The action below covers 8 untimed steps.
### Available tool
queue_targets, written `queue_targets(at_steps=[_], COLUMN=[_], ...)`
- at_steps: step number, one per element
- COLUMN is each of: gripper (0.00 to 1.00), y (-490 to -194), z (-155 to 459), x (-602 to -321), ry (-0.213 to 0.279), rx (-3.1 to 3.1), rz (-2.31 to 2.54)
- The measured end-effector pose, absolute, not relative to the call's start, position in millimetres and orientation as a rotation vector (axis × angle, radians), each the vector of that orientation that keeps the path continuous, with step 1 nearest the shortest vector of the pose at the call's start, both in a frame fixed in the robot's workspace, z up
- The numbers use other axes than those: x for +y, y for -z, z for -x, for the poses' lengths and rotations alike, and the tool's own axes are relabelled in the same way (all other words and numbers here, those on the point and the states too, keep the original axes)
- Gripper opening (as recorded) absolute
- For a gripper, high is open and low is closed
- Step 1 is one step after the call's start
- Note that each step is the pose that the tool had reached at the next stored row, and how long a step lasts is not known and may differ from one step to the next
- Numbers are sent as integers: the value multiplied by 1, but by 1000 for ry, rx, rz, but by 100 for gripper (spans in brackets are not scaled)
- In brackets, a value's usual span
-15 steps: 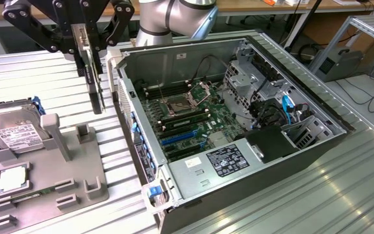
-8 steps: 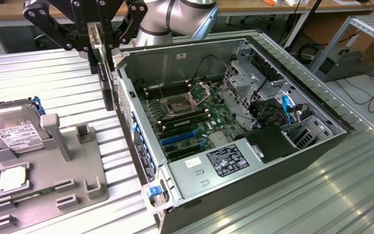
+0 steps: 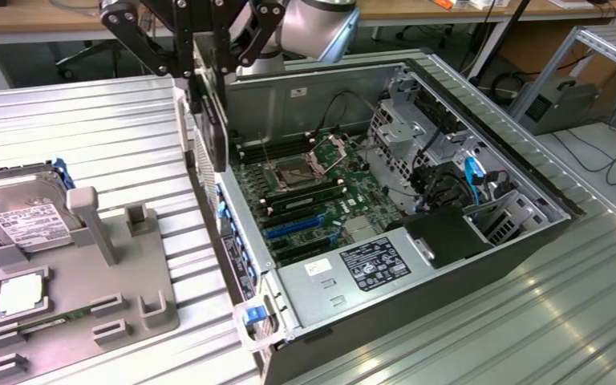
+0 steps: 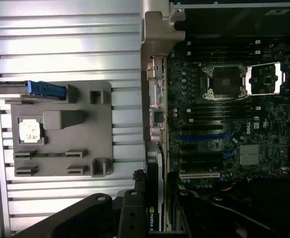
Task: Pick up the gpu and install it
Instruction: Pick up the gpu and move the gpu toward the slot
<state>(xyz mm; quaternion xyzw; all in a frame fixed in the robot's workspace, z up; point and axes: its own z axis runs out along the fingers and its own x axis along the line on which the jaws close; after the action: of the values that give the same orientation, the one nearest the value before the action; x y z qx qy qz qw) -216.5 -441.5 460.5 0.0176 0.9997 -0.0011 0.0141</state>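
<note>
The gpu (image 3: 209, 112), a thin black card, hangs upright and edge-on above the rear wall of the open computer case (image 3: 522, 184), and my gripper (image 3: 199, 60) is shut on its upper end. In the wrist view the gpu (image 4: 153, 171) runs away from my gripper (image 4: 157, 203), with a green-lettered label between the fingers and its silver end bracket (image 4: 157, 44) at the far end. The card is over the case edge beside the motherboard (image 4: 224, 109), clear of the blue expansion slots (image 4: 202, 136). On the motherboard (image 3: 308, 200) the blue slots (image 3: 292, 227) lie bare.
A grey parts holder (image 3: 83, 297) stands on the slatted metal table at the exterior view's left. It carries a silver hard drive (image 3: 25, 212), a processor chip (image 3: 19, 293) and a green memory stick (image 3: 62, 317). Drive cages and cables (image 3: 458, 176) occupy the case's far side.
</note>
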Motion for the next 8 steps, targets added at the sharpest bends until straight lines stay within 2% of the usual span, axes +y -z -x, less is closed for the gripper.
queue_targets(at_steps=[8], gripper=[27], y=[-460], z=[192], x=[-440], ry=[3], rx=[3113], rz=[-55])
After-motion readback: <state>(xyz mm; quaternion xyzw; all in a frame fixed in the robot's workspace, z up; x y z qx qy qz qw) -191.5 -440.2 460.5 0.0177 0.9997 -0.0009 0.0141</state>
